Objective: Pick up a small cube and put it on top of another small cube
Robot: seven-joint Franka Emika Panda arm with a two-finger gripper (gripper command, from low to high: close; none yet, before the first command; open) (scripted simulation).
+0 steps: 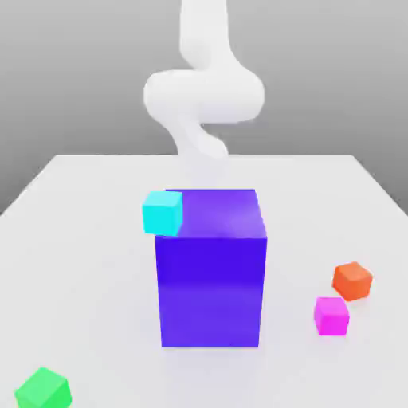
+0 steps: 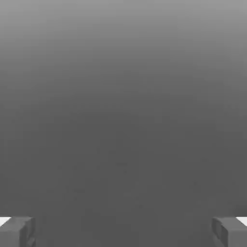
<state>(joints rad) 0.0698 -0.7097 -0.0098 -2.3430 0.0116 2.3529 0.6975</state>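
Note:
The small magenta cube (image 1: 331,315) rests on the white table (image 1: 80,239) at the exterior view's right, just in front of an orange cube (image 1: 352,280). A cyan cube (image 1: 163,212) shows by the upper left corner of the large blue-purple block (image 1: 211,271); whether it touches the block I cannot tell. My white arm (image 1: 203,96) comes down behind that block, far from the magenta cube. In the hand view my gripper (image 2: 123,231) is open, its grey fingertips (image 2: 17,231) wide apart with nothing between them over a plain grey surface.
A green cube (image 1: 41,390) lies at the table's near left corner in the exterior view. The tall blue-purple block stands in the middle, between the arm and the near cubes.

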